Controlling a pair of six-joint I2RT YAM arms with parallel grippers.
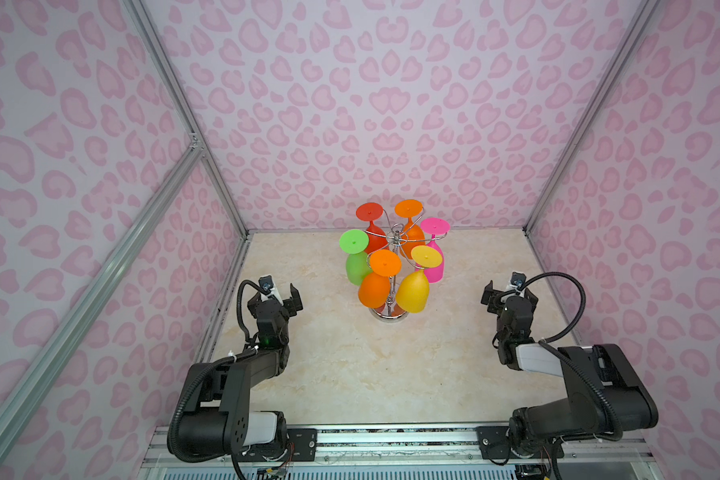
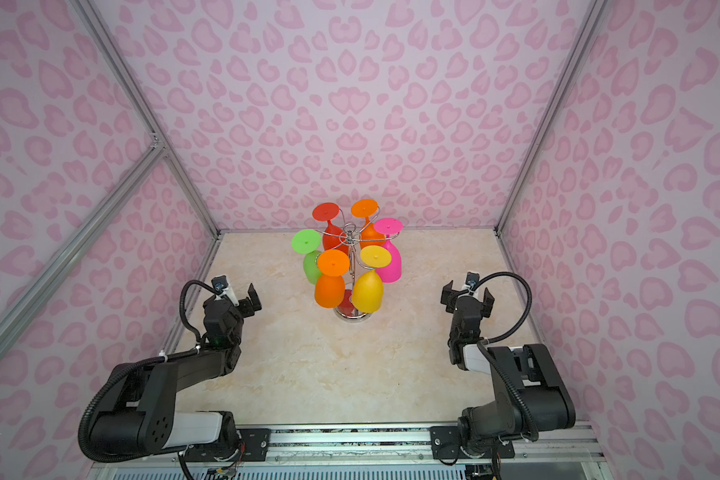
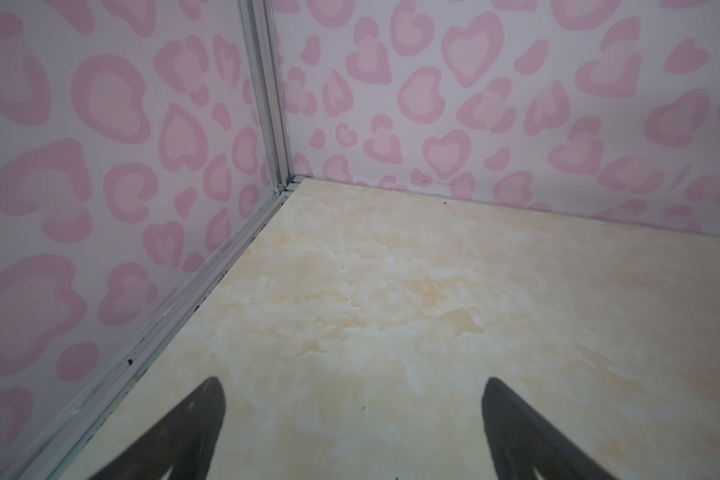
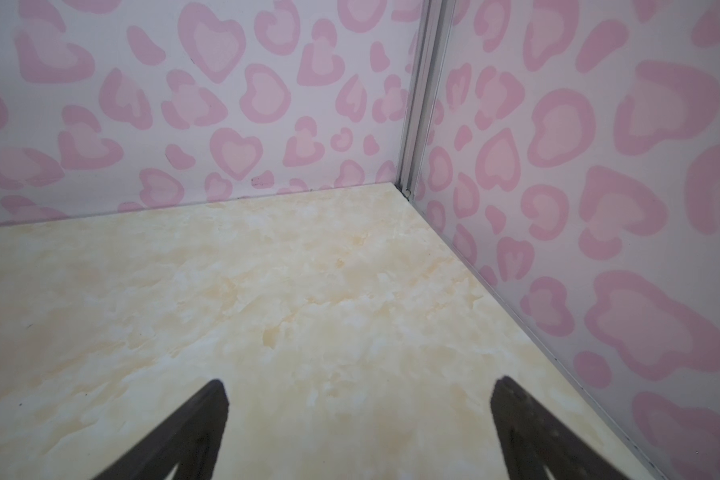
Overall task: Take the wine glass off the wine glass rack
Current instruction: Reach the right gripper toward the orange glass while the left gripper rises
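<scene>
Count on inspection: one wine glass rack (image 1: 396,239) and six wine glasses (image 1: 373,291) in total. By colour these number one red glass (image 1: 369,212), one green glass (image 1: 353,241), one pink glass (image 1: 434,226), one yellow glass (image 1: 426,256) and two orange, the rear orange glass (image 1: 408,208) and the front orange glass (image 1: 385,262). Also recorded: two robot arms, the left arm (image 1: 242,365) and the right arm (image 1: 591,374); two grippers, the left gripper (image 3: 352,380) and the right gripper (image 4: 360,380); and one tabletop (image 1: 350,374).
</scene>
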